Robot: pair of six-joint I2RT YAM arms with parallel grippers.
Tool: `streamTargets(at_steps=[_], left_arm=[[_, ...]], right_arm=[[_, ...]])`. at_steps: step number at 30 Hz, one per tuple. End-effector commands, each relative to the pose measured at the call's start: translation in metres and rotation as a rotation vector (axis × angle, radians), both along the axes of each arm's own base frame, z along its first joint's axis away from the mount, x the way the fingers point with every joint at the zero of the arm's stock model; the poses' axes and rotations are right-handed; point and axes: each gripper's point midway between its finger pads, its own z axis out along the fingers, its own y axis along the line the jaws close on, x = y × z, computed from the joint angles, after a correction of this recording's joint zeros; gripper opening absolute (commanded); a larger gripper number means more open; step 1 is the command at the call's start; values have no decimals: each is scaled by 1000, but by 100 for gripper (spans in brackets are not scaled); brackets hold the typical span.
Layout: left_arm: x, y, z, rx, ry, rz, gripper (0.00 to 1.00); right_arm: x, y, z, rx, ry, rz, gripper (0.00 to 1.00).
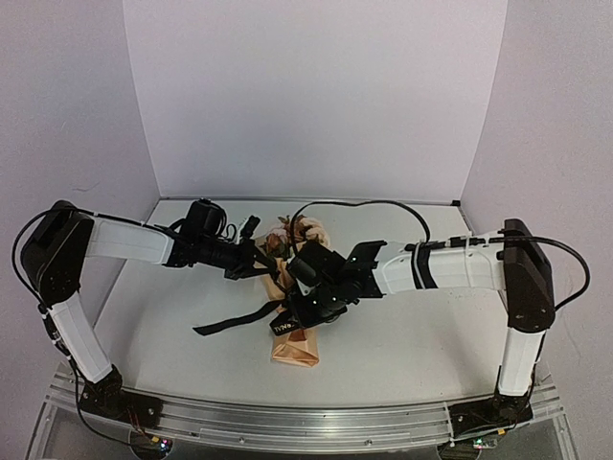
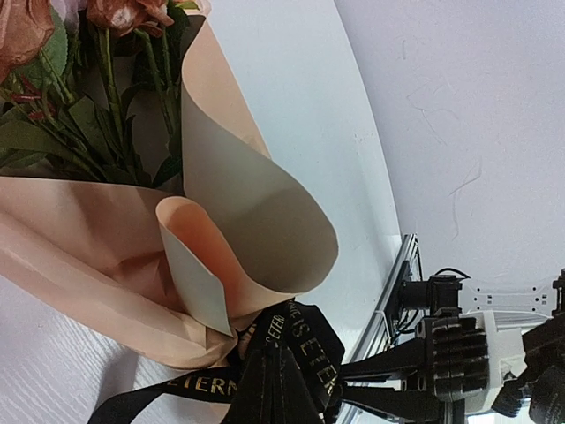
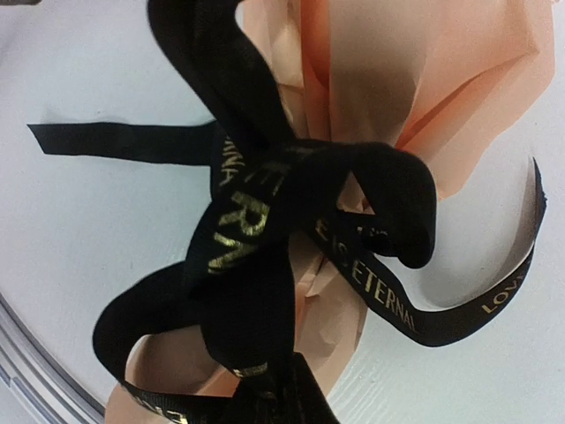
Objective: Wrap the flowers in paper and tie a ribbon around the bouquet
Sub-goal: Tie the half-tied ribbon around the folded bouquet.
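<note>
The bouquet lies mid-table as a tan paper cone, with the flowers at its far, wide end. The left wrist view shows green stems and rust blooms inside the cone. A black ribbon with gold lettering is knotted round the cone's narrow part, and one tail trails left on the table. My left gripper is shut on a ribbon strand beside the knot. My right gripper sits just below the knot, and a ribbon loop runs down into its close-set jaws.
Both arms meet over the bouquet at the centre of the white table. The metal front rail runs along the near edge. White walls close off the back and sides. Part of the right arm shows close by in the left wrist view.
</note>
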Motion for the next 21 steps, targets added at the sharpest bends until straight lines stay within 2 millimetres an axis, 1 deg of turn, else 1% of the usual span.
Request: streamTargets(at_steps=[1,4,7,13,14,16,18,21], left_arm=[[0,5,9,1,-44,11,0],[1,6,7,11,-43,14,0],[1,8,5,23,-40,24,0],[1,14,0,45,-30,55,0],[0,14,0,44,-28,56,0],[-1,15,-1,43,-26,58,0],[-2,15,-2,45,-25,57,0],[-3,16,-4,52,-21,55,0]], right_arm=[[2,-9,15,-19,-8,20,14],[4,-14,13,-44,-15,12,19],[7,-19,11,-64,-25,-8,20],[20,-40,5,-116,-51,-76,9],[22,-42,5,-119,-51,-82,6],[25,-43,3,-127,-54,-79,3],[26,-42,2,-136,-60,-60,3],[32,-42,3,-157,-91,-48,7]])
